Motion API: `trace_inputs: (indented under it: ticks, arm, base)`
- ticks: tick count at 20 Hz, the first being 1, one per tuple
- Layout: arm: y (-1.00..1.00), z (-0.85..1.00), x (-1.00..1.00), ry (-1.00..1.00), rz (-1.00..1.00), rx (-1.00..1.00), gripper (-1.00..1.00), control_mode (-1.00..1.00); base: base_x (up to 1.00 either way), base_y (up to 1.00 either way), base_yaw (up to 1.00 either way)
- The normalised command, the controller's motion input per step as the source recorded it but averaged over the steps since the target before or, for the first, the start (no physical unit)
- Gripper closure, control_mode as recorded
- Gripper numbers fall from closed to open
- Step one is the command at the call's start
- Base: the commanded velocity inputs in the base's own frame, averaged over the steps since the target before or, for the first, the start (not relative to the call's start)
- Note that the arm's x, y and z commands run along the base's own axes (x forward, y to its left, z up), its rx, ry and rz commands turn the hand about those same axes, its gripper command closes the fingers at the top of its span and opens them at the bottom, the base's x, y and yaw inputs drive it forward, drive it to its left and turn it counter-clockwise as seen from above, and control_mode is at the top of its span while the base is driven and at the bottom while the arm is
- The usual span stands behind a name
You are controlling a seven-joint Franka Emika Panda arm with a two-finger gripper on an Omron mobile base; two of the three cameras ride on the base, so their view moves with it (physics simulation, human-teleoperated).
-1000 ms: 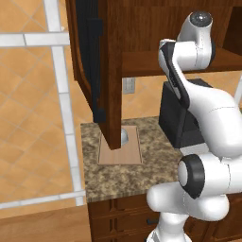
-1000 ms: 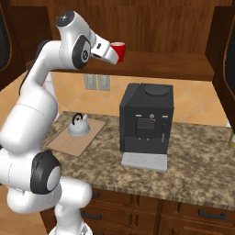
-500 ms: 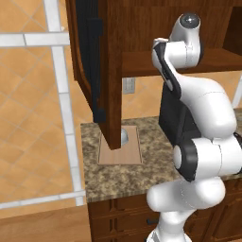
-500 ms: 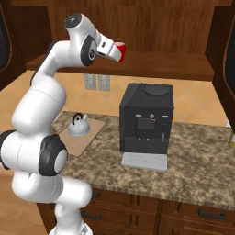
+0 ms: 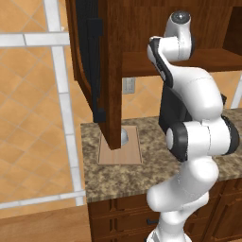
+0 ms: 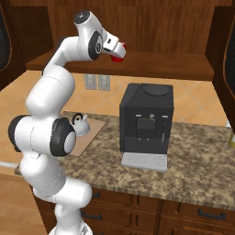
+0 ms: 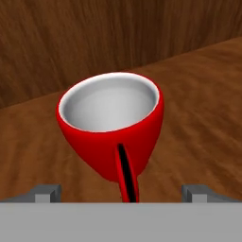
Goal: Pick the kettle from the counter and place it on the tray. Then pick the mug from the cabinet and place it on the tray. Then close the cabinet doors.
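The gripper (image 7: pixel 121 196) is hovering with its fingers spread wide on either side of the mug (image 7: pixel 112 124). The mug is sitting upright on the cabinet (image 6: pixel 151 23) shelf, its handle facing the hand, between the fingertips.

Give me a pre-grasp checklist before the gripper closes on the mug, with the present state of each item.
1. Gripper open, one fingertip to each side of the mug: ok.
2. Mug upright on the cabinet shelf: ok, white inside faces up.
3. Mug handle faces the gripper, between the fingertips: ok.
4. Fingers far enough in to span the mug's body: cannot tell.
5. Kettle already on the tray: ok.
6. Free tray area for the mug: ok, bare board beside the kettle.
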Motion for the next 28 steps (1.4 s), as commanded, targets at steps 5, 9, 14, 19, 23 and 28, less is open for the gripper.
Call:
trace_inputs:
  ticks: [5, 9, 14, 19, 23, 28]
  arm:
    - [-0.13, -0.09, 0.35, 0.01, -0.01, 0.00, -1.00, -1.00]
    - [-0.02, -0.05, 0.14, 0.00, 0.00, 0.00, -1.00, -1.00]
    - [0.00, -0.05, 0.01, 0.00, 0.00, 0.00, 1.00, -1.00]
    - [-0.01, -0.11, 0.00, 0.00, 0.00, 0.00, 1.00, -1.00]
    - [-0.02, -0.10, 0.00, -0.05, 0.00, 0.00, 1.00, -1.00]
    - [-0.02, -0.06, -0.02, -0.16, 0.00, 0.00, 1.00, -1.00]
  base:
    - [0.00, 0.00, 0.00]
    - [0.00, 0.00, 0.00]
    - [0.00, 0.00, 0.00]
    - [0.00, 0.00, 0.00]
    - [0.00, 0.00, 0.00]
    - [0.00, 0.00, 0.00]
